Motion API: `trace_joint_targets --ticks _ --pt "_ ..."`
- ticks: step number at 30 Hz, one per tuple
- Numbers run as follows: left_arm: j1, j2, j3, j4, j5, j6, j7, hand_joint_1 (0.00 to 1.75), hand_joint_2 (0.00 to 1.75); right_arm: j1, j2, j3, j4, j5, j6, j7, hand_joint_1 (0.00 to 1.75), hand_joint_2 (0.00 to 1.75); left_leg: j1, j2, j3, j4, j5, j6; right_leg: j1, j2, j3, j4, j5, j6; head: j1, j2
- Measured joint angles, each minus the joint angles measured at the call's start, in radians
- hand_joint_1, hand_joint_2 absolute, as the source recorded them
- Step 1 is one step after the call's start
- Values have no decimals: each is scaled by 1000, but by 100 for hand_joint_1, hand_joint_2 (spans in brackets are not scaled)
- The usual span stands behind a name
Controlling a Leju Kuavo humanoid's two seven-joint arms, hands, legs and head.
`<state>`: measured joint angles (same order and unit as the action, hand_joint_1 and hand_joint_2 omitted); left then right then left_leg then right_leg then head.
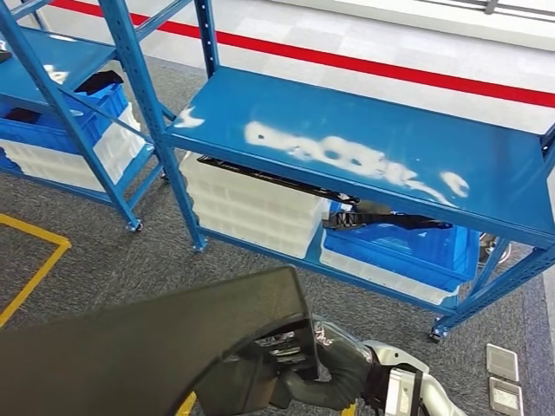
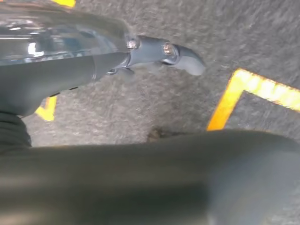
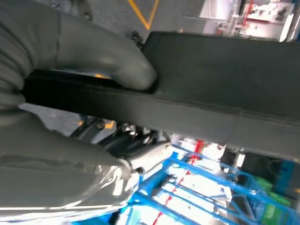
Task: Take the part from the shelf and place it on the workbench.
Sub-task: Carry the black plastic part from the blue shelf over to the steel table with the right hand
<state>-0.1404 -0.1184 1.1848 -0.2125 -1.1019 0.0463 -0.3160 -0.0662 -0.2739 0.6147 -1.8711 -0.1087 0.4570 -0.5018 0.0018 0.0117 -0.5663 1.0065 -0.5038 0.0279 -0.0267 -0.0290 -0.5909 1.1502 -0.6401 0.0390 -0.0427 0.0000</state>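
We see the right hand (image 1: 327, 368) low in the head view, its dark fingers (image 1: 297, 347) clenched on the near end of a long, flat black part (image 1: 150, 347). The part runs away from those fingers toward the robot's left side, carried above the grey carpet floor (image 1: 164, 243) and touching no shelf. In the right wrist view the thick grey thumb (image 3: 106, 58) presses down on the part's edge (image 3: 198, 112), with the darker fingers (image 3: 138, 140) wrapped beneath it, so the grasp is firm on both faces.

In the left wrist view the left hand (image 2: 106, 56) shows one dark finger (image 2: 176, 54) stretched out straight above the carpet, with yellow floor tape (image 2: 247, 91) beyond its tip. The same hand's thumb passes as a broad dark band just beside that finger, and the black part is not seen there.

Beyond the right fingers stands a blue metal shelf rack (image 1: 367, 147) with a bare, glare-streaked upper deck. Under that deck sit stacked white trays (image 1: 251, 208) and, next to them, a blue bin (image 1: 406, 247) with another black part (image 1: 386, 221) lying across it. A second blue rack (image 1: 59, 61) with a blue bin (image 1: 85, 108) stands farther to the left of the fingers, and a red line (image 1: 393, 69) crosses the floor behind both racks.
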Motion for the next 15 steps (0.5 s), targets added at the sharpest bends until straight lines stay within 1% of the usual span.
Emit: trace_joint_targets --ticks 1,2,3,4,5,6,7,8,9,10,11,12,13,14,15 --pt "0 0 0 0 2 -4 -1 0 175 -1 0 3 1 2 0 1 175 175 -2 -8 -1 0 0 2 1 13 -31 68 -29 -1 0 0" --pt "2 0 0 0 4 -9 -1 0 175 -2 0 7 3 3 0 1 175 175 -4 -17 -1 0 1 4 2 20 -57 121 -45 -2 0 0" --pt "3 0 0 0 6 -12 -1 0 175 -2 1 10 5 4 -1 2 175 175 -5 -28 0 1 0 4 4 23 -69 143 -42 -3 0 0" --pt "4 1 0 0 8 -14 -1 0 175 -4 1 14 7 4 -2 3 175 175 -6 -39 1 2 0 4 5 25 -63 126 -19 -4 0 0" --pt "4 1 0 0 10 -15 -2 0 175 -6 2 17 7 4 -3 3 175 175 -7 -50 2 4 0 3 5 31 -40 73 18 -6 0 0" --pt "3 2 0 0 11 -16 -2 0 175 -9 3 19 8 4 -4 3 175 175 -6 -61 2 6 -1 2 5 49 -11 5 55 -9 0 0" --pt "2 3 0 0 11 -17 -2 0 175 -12 5 21 8 3 -6 3 175 175 -7 -72 -1 11 -2 0 3 70 14 -58 81 -11 0 0" --pt "1 4 0 0 12 -17 -2 0 175 -15 6 23 9 2 -7 3 175 175 -6 -82 -7 15 -2 -4 2 88 30 -99 94 -14 0 0" --pt "0 6 0 0 12 -18 -1 0 175 -18 8 25 10 1 -9 3 175 175 -4 -91 -13 18 -2 -9 3 101 36 -119 96 -17 0 0" --pt "1 8 0 0 13 -18 1 0 175 -21 10 27 10 -2 -10 3 175 175 -3 -101 -18 19 0 -15 4 98 37 -123 94 -19 0 0" --pt "3 11 0 0 15 -17 3 0 175 -23 12 27 10 -4 -11 3 175 175 -1 -109 -21 19 1 -20 3 89 36 -123 95 -23 0 0" --pt "6 14 0 0 16 -17 6 0 175 -26 15 28 10 -6 -11 2 175 175 -1 -107 -24 23 -3 -25 2 78 38 -125 96 -29 -1 0" --pt "6 16 0 0 17 -16 8 0 175 -27 17 28 10 -7 -11 1 175 175 -2 -94 -32 41 -15 -30 0 66 40 -127 97 -33 -1 0" --pt "5 18 0 0 18 -16 10 0 175 -27 20 29 10 -7 -11 1 175 175 -2 -75 -48 78 -38 -35 -3 52 42 -129 98 -38 -2 0" --pt "3 19 0 0 18 -16 11 0 175 -27 21 30 11 -7 -11 0 175 175 -1 -52 -76 135 -68 -42 -3 38 42 -129 97 -40 -3 0"
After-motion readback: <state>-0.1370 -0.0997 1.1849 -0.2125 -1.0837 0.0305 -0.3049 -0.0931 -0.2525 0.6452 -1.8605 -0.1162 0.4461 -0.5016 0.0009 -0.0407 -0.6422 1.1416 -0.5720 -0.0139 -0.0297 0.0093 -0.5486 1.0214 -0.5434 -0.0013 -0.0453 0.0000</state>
